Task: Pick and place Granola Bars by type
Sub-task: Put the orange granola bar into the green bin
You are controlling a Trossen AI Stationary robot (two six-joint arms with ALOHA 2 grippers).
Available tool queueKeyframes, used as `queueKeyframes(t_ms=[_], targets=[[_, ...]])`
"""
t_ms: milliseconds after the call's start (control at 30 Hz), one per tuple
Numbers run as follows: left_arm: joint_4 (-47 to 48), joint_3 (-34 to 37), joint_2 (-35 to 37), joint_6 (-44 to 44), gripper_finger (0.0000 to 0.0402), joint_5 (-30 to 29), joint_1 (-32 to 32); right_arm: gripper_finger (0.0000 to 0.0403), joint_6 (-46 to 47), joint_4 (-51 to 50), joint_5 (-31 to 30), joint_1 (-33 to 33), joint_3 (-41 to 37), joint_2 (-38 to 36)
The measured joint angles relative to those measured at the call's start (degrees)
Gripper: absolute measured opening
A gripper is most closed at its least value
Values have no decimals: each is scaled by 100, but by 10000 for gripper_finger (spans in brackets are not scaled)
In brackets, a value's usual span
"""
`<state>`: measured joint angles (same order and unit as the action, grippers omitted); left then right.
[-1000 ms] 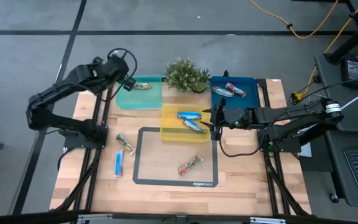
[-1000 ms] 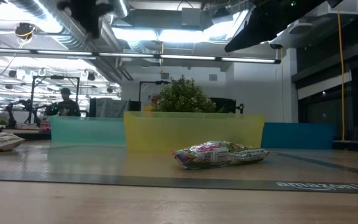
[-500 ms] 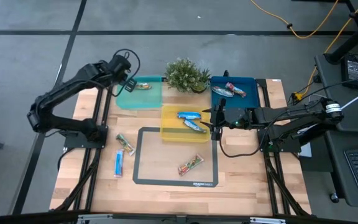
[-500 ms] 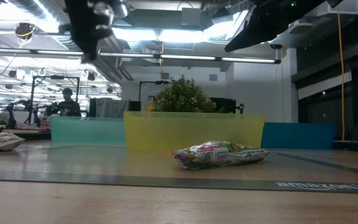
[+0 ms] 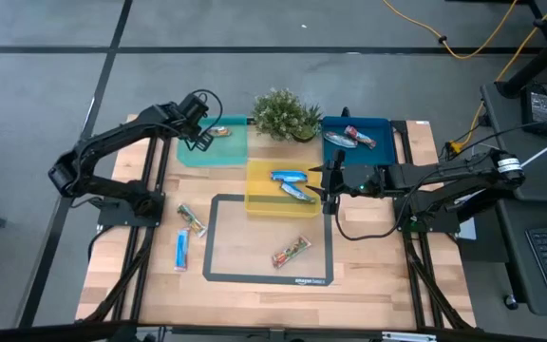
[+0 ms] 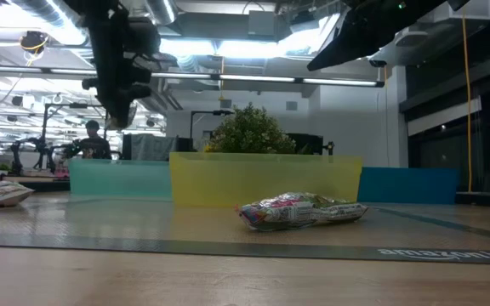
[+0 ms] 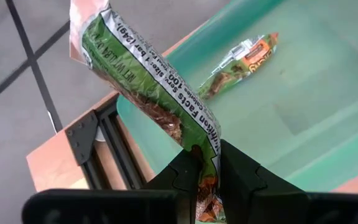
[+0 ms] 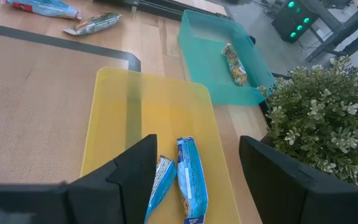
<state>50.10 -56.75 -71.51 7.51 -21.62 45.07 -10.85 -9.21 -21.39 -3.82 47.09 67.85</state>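
**Left gripper carries a green bar to the teal tray**

High view: the left gripper (image 5: 200,136) hangs over the near-left corner of the teal tray (image 5: 231,152), at the far left of the worktop (image 5: 254,290). One tan-green granola bar (image 5: 219,131) already lies in that tray, just right of the gripper. The right gripper (image 5: 330,178) waits at the right edge of the yellow tray (image 5: 278,204), which holds two blue bars (image 5: 291,177). The dark blue tray (image 5: 380,128) at far right holds silvery bars (image 5: 357,138). Three bars remain loose: a green one (image 5: 192,220) and a blue one (image 5: 181,249) at near left, and a multicoloured one (image 5: 292,253) on the mat (image 5: 218,237).

Low view: the left gripper (image 6: 117,106) is well above the teal tray's wall (image 6: 117,178); the loose multicoloured bar (image 6: 300,211) lies nearest.

Left wrist view: the gripper (image 7: 207,168) is narrowed onto one end of a green-wrapped granola bar (image 7: 148,81), whose long axis runs straight out from the fingers. The tray floor (image 7: 291,93) lies directly beyond it, so the drop looks to need little more than lowering and release.

Right wrist view: the right gripper (image 8: 194,168) stands wide and empty, over the yellow tray (image 8: 123,118).
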Motion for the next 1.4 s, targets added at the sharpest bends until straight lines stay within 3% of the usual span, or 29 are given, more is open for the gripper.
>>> queueKeyframes(t_ms=[267, 800, 1167, 1400], targets=[[-929, 736, -201, -31, 38, 281, 270, 229, -7, 0, 2, 0, 0, 0], [-998, 1047, -537, 52, 43, 329, 434, 229, 2, 0, 2, 0, 0, 0], [-988, 1047, -537, 67, 121, 320, 434, 229, 47, -2, 2, 0, -1, 0], [-857, 1047, -491, -397, 160, 315, 364, 229, 137, -4, 2, 0, -4, 0]])
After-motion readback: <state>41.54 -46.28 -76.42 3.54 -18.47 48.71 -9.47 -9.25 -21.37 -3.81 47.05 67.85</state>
